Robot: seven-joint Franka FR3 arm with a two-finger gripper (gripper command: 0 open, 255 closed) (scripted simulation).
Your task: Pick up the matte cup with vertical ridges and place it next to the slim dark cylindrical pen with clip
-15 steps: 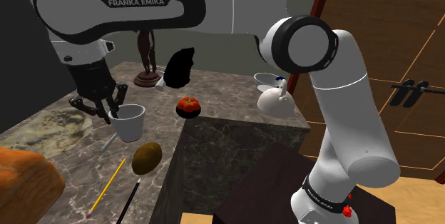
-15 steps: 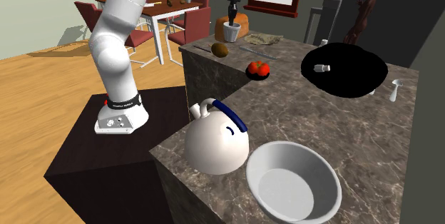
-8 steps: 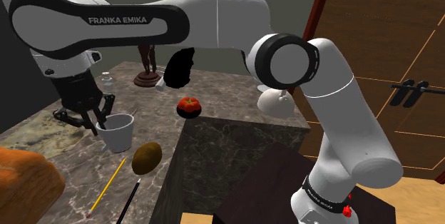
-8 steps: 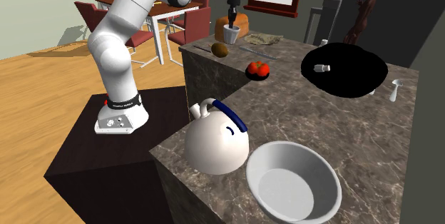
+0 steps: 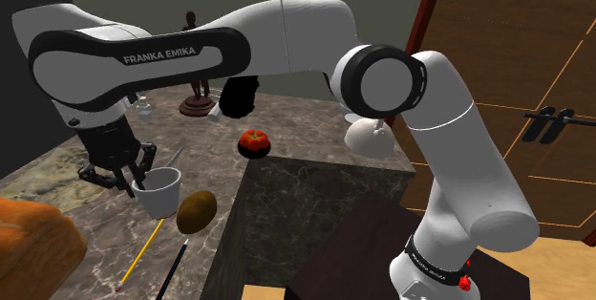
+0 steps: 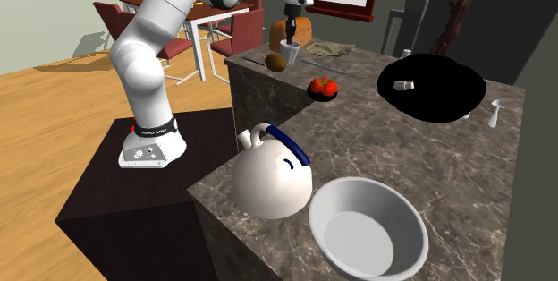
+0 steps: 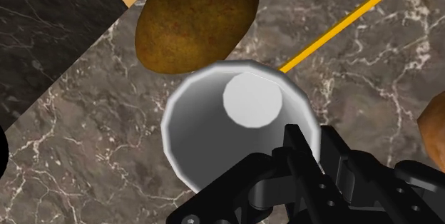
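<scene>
The tool [image 5: 137, 178] is closed on the rim of a plain white cup [image 5: 159, 193], one black finger [image 7: 305, 151] pressed over the wall. The cup stands upright, its long axis vertical and its open mouth facing up, so the wrist view looks straight down to its pale bottom [image 7: 239, 126]. It sits at the worktop's end toward the shoulder view's left, and whether its base touches the surface cannot be told. A brown potato [image 5: 196, 210] lies just beside the cup, on the side toward the stand. A yellow pencil [image 5: 143, 249] runs out from under the cup's edge. Next to it lies a slim dark pen [image 5: 174, 267], roughly parallel, near the cup but apart from it. An orange-brown lump [image 5: 29, 241] fills the shoulder view's lower left corner. Farther along the worktop [image 5: 306, 136] sit a red tomato [image 5: 253, 141], a round white teapot [image 6: 268, 174] with a blue handle, a grey bowl [image 6: 367, 225] and a dark figurine [image 5: 196, 83]. A black object stands up above the surface. The worktop is brown with pale veining and has an L shape around the dark stand [image 6: 116, 190]. Beyond it the second exterior view shows a wooden floor and a dining table with red chairs [image 6: 192, 24].
</scene>
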